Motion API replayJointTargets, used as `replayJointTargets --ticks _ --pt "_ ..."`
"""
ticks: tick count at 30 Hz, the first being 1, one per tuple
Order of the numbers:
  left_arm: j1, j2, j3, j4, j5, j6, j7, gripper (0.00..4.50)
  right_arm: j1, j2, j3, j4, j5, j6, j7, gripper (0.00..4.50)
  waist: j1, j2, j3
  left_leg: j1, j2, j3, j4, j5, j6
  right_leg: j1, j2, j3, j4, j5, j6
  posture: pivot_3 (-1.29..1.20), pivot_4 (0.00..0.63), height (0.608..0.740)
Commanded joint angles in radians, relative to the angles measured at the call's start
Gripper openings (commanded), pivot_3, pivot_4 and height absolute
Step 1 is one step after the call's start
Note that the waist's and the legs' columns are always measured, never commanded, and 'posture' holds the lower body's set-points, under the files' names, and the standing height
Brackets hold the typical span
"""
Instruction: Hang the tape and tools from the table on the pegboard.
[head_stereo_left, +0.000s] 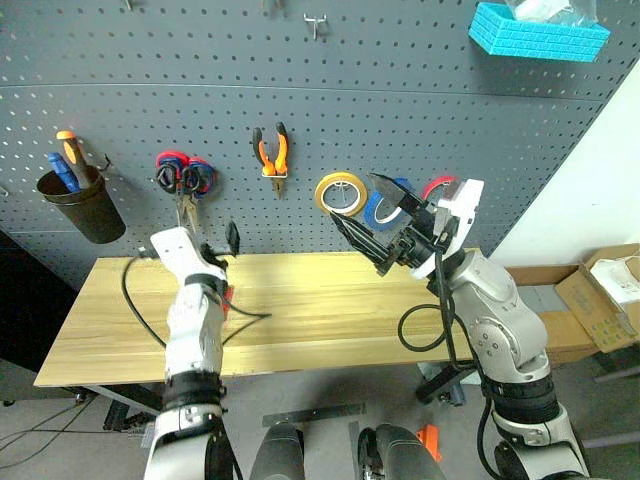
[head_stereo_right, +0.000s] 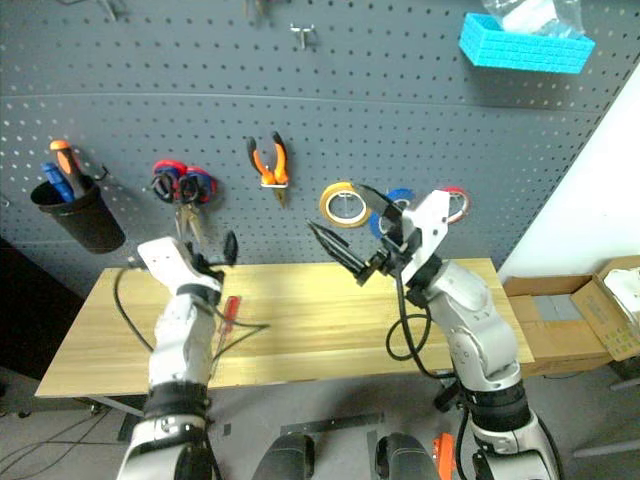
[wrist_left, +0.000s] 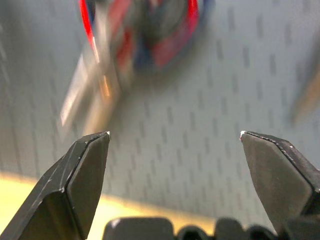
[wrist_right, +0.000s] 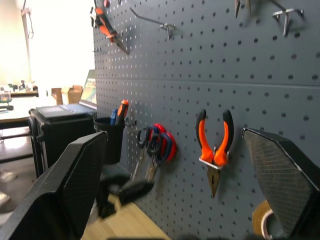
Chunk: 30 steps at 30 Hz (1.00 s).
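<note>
Scissors (head_stereo_left: 183, 180) with red, blue and black handles hang bunched on one hook of the dark grey perforated pegboard (head_stereo_left: 420, 110), just above the left gripper (wrist_left: 175, 137), whose black fingers stand wide apart and empty. A slim red-handled screwdriver (head_stereo_right: 230, 310) lies on the long light wood-grain table (head_stereo_left: 320, 310), right beside the left forearm. Orange-and-black-handled pliers (head_stereo_left: 271, 152) hang further along the board, and past them a yellow roll of tape (head_stereo_left: 340, 193), a thin blue ring of tape (head_stereo_left: 378, 208) and a red roll (head_stereo_left: 440, 184) — the right gripper (head_stereo_left: 372, 222) sits in front of these, jaws spread, nothing between them.

From the left wrist the scissors show as a blur close ahead over the fingertips. The right wrist looks sideways along the board, catching the pliers, the scissors and a black cup (wrist_right: 114, 140) holding other tools.

Left forearm reaches level toward the board; the right one is raised and angled across to the robot's left.
</note>
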Motion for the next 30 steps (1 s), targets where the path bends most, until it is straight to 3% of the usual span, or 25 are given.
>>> replayJointTargets --ticks 1,6,12,22,30 --pt "0.051 -0.011 -0.017 -0.146 0.002 0.072 0.039 4.46 0.011 -0.029 0.036 -0.057 -0.015 0.023 0.019 4.5 -0.001 0.001 0.002 0.0 0.0 0.0 0.0 0.0 0.0 0.0 0.0 0.0 0.0 0.0 0.0 0.09 0.171 0.74" --pt "0.125 0.007 -0.019 -0.196 0.019 0.203 0.076 4.46 0.001 -0.057 0.176 -0.004 -0.111 0.022 0.066 4.5 -0.004 0.013 0.013 0.002 0.003 0.0 0.0 0.0 0.0 0.0 -0.002 0.0 0.0 -0.004 -0.007 0.09 0.229 0.74" --pt "0.084 0.131 -0.028 -0.087 0.085 0.315 0.069 4.46 -0.065 -0.008 0.277 0.099 -0.188 0.022 0.089 4.5 -0.012 0.02 0.062 0.003 0.008 -0.001 0.0 0.0 0.0 0.0 0.0 -0.001 0.0 -0.004 -0.008 0.08 0.3 0.74" --pt "-0.124 0.227 -0.039 0.244 0.099 0.323 -0.024 4.46 -0.192 0.032 0.326 0.212 -0.302 0.215 0.04 4.5 -0.016 0.019 0.13 -0.015 0.009 0.003 -0.001 -0.002 -0.002 -0.017 0.0 0.0 -0.001 -0.002 -0.003 0.03 0.389 0.74" --pt "-0.148 0.241 -0.066 0.292 0.104 0.406 -0.094 4.46 -0.201 0.015 0.326 0.135 -0.296 0.296 0.075 4.5 -0.028 0.021 0.168 -0.018 0.01 0.004 -0.001 -0.003 -0.003 -0.021 0.001 0.0 -0.001 -0.002 -0.003 0.02 0.411 0.74"
